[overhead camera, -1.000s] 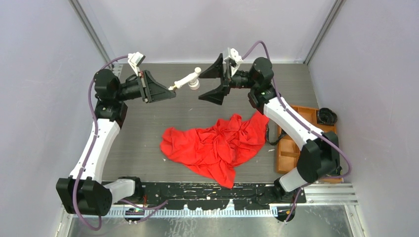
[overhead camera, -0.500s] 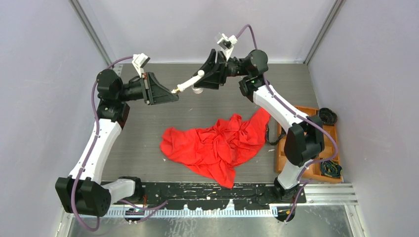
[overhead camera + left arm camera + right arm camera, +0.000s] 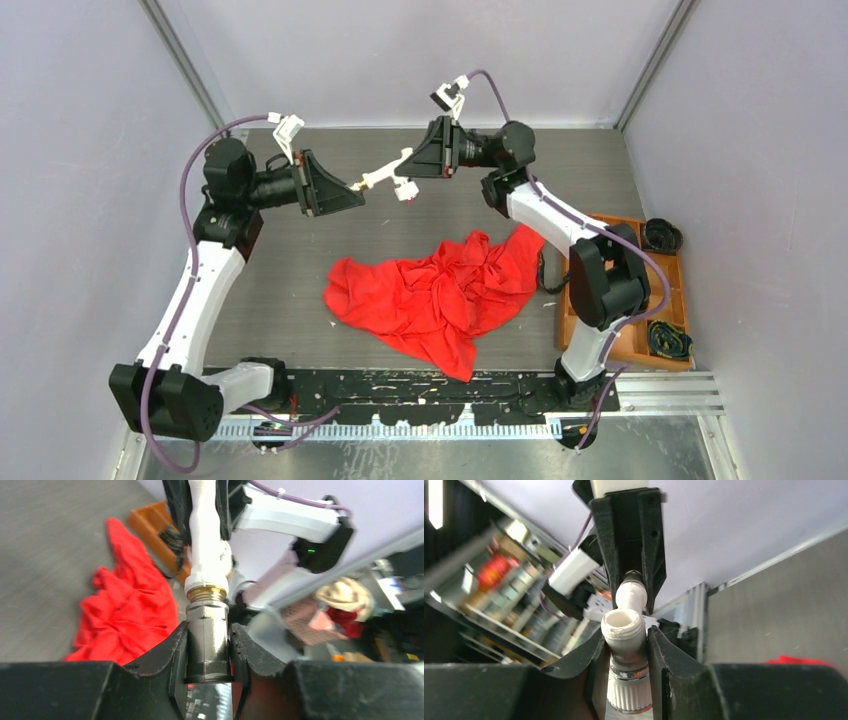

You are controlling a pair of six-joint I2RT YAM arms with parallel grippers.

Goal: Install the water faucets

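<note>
The water faucet [image 3: 385, 172] hangs in the air over the far middle of the table, held from both ends. It is a white plastic tap with a brassy thread [image 3: 206, 593] and a round knob [image 3: 405, 190] hanging under it. My left gripper [image 3: 345, 190] is shut on the grey metal fitting [image 3: 207, 640] at the faucet's threaded tip. My right gripper [image 3: 422, 162] is shut on the white body [image 3: 625, 630], just above the ribbed knob [image 3: 626, 690]. In the left wrist view the fitting fills the gap between the fingers [image 3: 167, 650].
A crumpled red cloth [image 3: 430, 295] lies in the middle of the table below the faucet. An orange tray [image 3: 600, 300] stands at the right edge with black coiled parts [image 3: 668, 340] in it, and another black coil [image 3: 662, 235] lies in its far corner. Grey walls close in on three sides.
My right gripper has gone from wide open to shut on the faucet body, and its wrist has rolled. The faucet and both grippers have stayed at about the same height; the left grip has held.
</note>
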